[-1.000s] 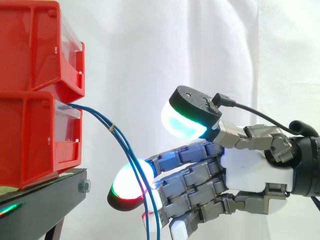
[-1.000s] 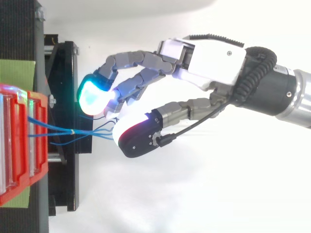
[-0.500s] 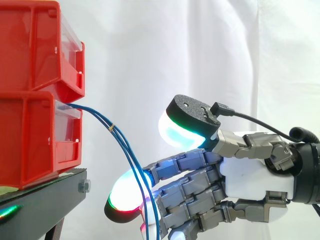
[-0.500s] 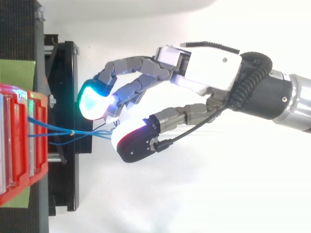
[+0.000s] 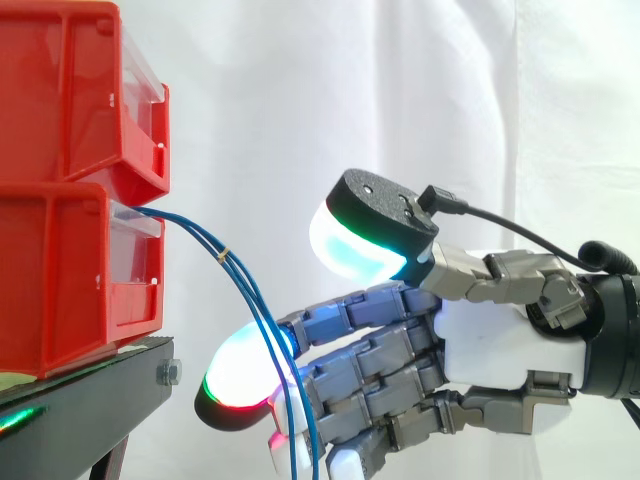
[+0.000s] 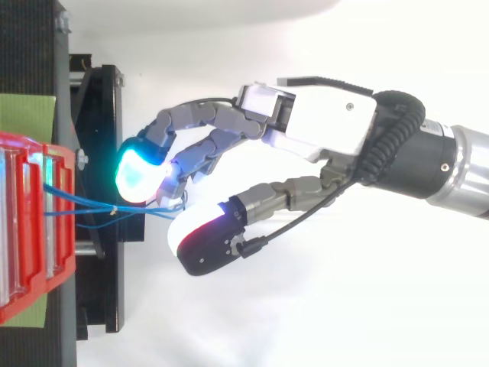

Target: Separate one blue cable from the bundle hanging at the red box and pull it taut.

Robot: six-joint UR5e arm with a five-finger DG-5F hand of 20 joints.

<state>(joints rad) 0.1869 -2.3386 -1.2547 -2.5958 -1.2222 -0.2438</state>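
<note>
The bins are bright red, with clear, pale fronts; the stand beneath them is black, and in the top view a dull green sheet shows beside the red; the cables are thin and blue, ringed by a small yellow band; the curtain is plain white; the hand has a white palm and grey fingers; its thumb pad glows white to cyan under a black back; a lower pad glows white, edged green and red.
</note>
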